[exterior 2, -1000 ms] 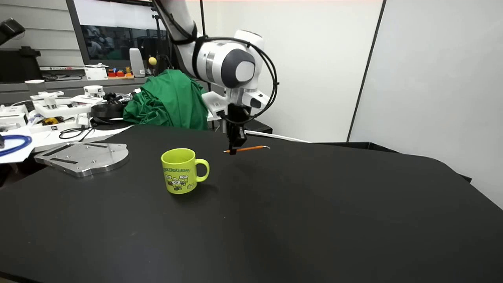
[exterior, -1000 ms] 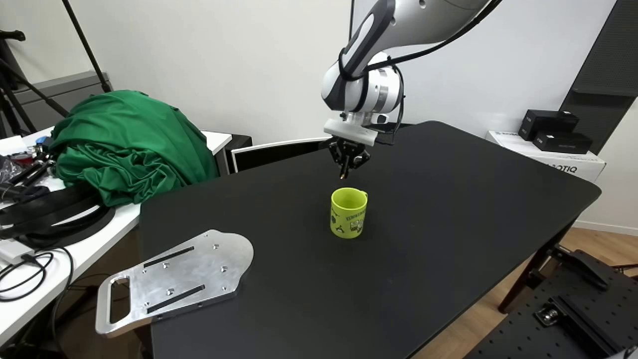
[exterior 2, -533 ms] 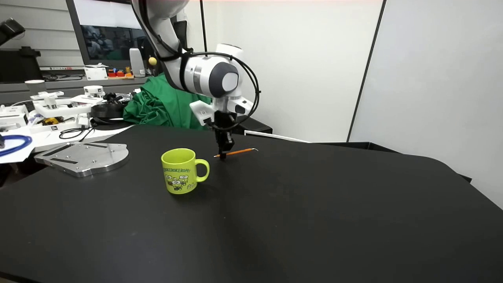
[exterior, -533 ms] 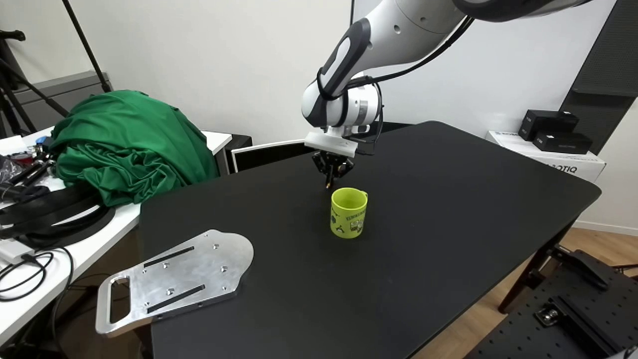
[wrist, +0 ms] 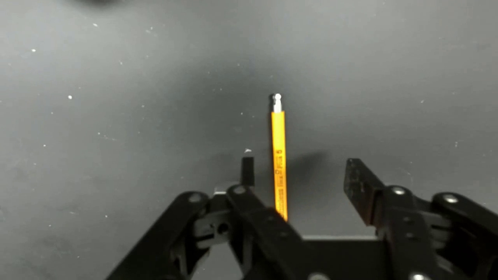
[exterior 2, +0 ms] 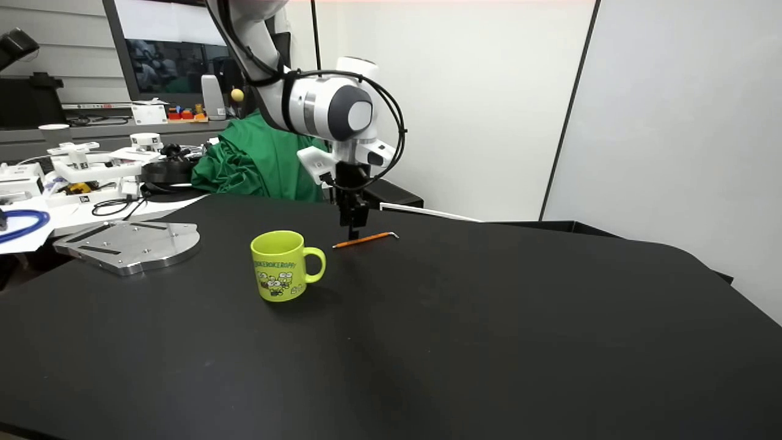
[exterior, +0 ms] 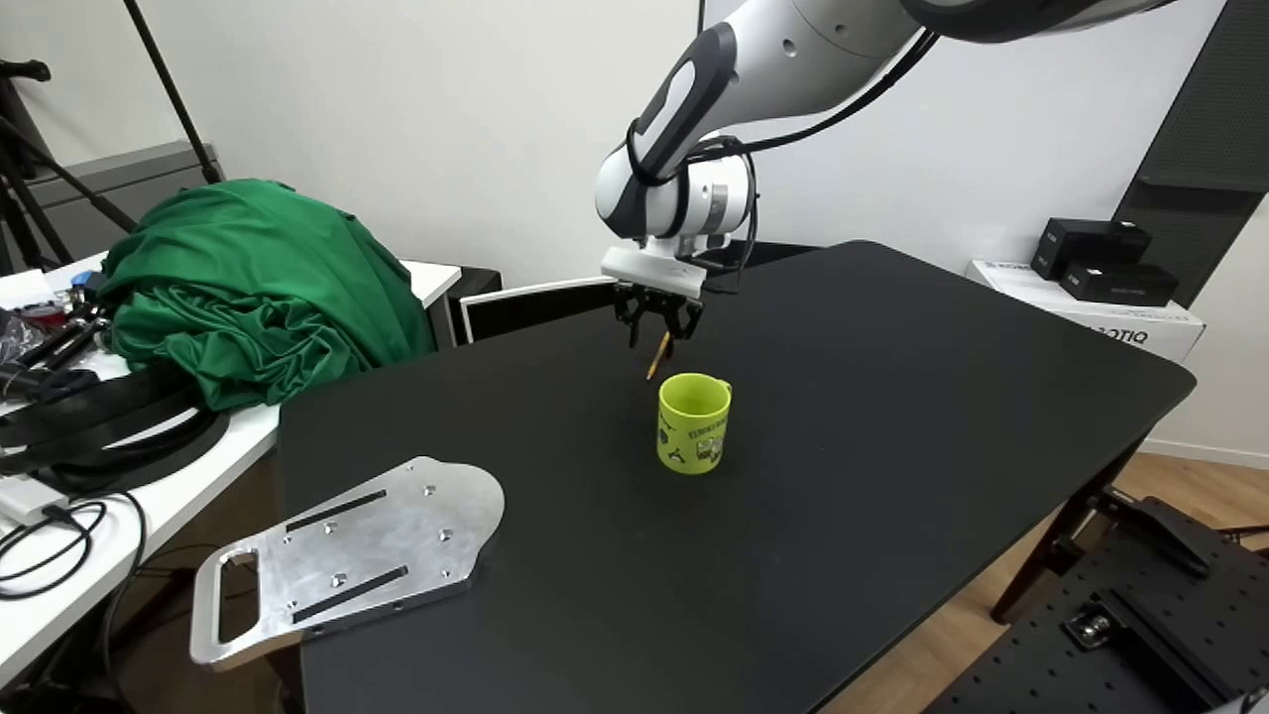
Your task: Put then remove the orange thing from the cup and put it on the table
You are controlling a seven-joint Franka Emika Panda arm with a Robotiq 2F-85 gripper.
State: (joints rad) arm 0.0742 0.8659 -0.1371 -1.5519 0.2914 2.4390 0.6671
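Orange stick is down on the black table, just below the gripper. Versus half a second ago: table same. Arm a touch higher. Green cloth and metal plate unmoved, both well apart from the gripper. Lime cup unmoved, upright, near the gripper, on the camera side of it in both exterior views. Gripper was clamped on the stick; now its fingers are spread well apart, nothing held. Stick sits slightly lower, and in the wrist view runs through the gap between the fingers, nearer the picture-left one.

Hard to see: arm is cut off at the top of both exterior views. Cup handle mostly hidden behind the cup in an exterior view. Fingers overlap in an exterior view, so no reading the spread there; can't tell if a fingertip touches the table. Dark smudge at the top edge of the wrist view, ahead of the gripper: too blurred to name. Stick's near end is behind the gripper linkage there. Lettering on the stick partly blurred
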